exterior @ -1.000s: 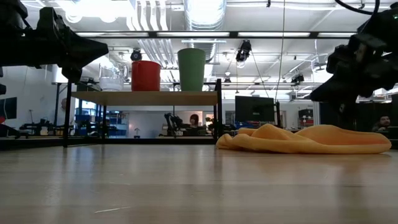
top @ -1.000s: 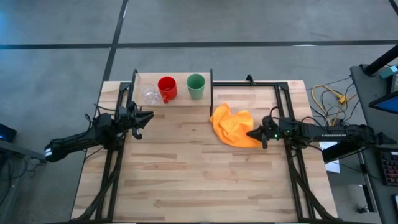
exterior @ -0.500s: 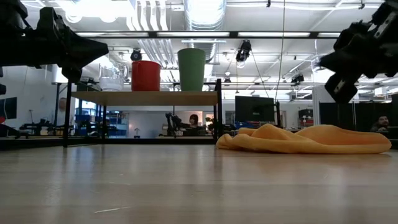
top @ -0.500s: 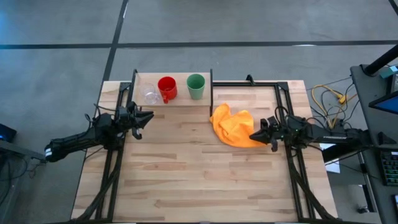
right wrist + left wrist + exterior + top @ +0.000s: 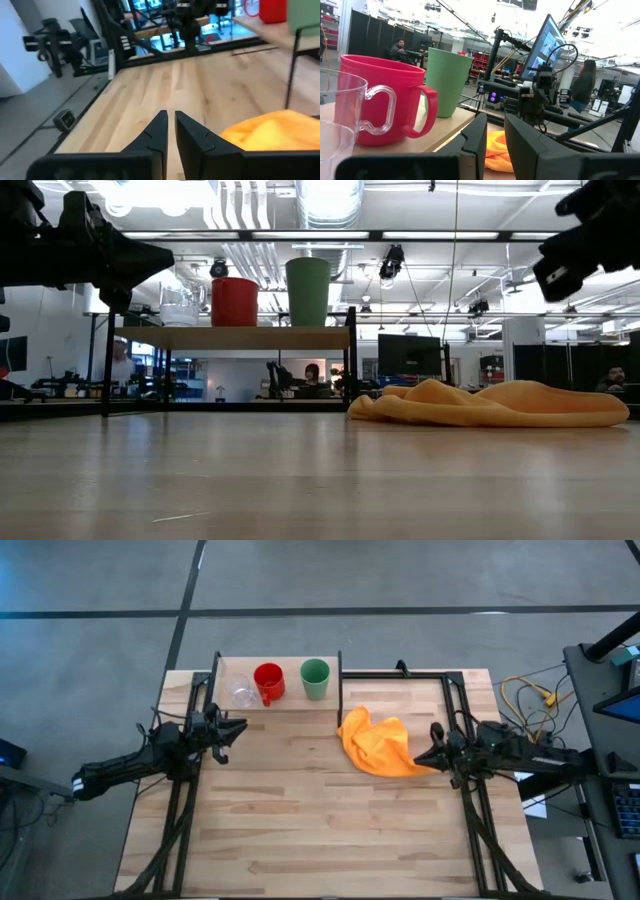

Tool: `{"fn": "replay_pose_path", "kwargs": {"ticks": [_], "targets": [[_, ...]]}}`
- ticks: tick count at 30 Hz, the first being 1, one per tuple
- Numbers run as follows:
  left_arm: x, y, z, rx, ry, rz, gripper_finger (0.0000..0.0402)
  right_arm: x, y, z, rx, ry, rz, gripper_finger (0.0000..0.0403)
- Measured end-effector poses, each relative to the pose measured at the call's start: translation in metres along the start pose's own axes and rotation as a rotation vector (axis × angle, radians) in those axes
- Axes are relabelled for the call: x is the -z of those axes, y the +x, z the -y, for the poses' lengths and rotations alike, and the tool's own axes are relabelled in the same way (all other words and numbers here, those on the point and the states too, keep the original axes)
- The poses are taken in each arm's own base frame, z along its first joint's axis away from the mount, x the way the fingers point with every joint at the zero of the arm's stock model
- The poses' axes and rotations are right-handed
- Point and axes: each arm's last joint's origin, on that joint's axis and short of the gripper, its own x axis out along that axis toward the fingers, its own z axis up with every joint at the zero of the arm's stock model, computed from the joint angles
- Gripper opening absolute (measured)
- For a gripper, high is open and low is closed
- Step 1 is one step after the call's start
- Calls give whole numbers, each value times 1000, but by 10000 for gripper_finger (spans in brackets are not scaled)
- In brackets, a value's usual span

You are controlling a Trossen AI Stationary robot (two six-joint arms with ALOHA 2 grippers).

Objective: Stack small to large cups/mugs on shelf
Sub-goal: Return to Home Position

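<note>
The transparent mug [image 5: 241,693], the red mug [image 5: 268,681] and the green cup [image 5: 315,677] stand upright in a row on the shelf [image 5: 290,704], in that order from the left arm's end, so the sorting itself looks done.

The only change over the last second is at the right gripper [image 5: 424,754]. It has drawn back from over the orange cloth [image 5: 378,744] towards its own side of the table and has risen in the low view. That reads as the arm retiring to rest, not starting another pick. Its fingers are all but together and hold nothing. The left gripper [image 5: 228,732] has not moved. It hangs just off the shelf's near corner, its fingers a narrow slit apart and empty.

The transparent mug is faint from above, and the left wrist view cuts it off at the edge. Whether it touches the red mug cannot be told. The low view crops the right gripper at the frame's corner.
</note>
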Motion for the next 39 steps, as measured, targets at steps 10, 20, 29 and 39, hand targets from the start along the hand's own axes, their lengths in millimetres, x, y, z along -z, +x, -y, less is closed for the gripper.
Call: {"fn": "replay_pose_path", "kwargs": {"ticks": [10, 20, 29, 39], "targets": [[-1, 0, 0, 2, 0, 6, 54, -41, -30, -13, 130, 69, 40, 28], [-1, 0, 0, 2, 0, 6, 54, -70, -58, -27, 140, 91, 63, 28], [-1, 0, 0, 2, 0, 6, 54, -69, -36, -16, 231, -66, 274, 28], [-1, 0, 0, 2, 0, 6, 54, -33, -7, -3, 50, -155, 656, 28]]}}
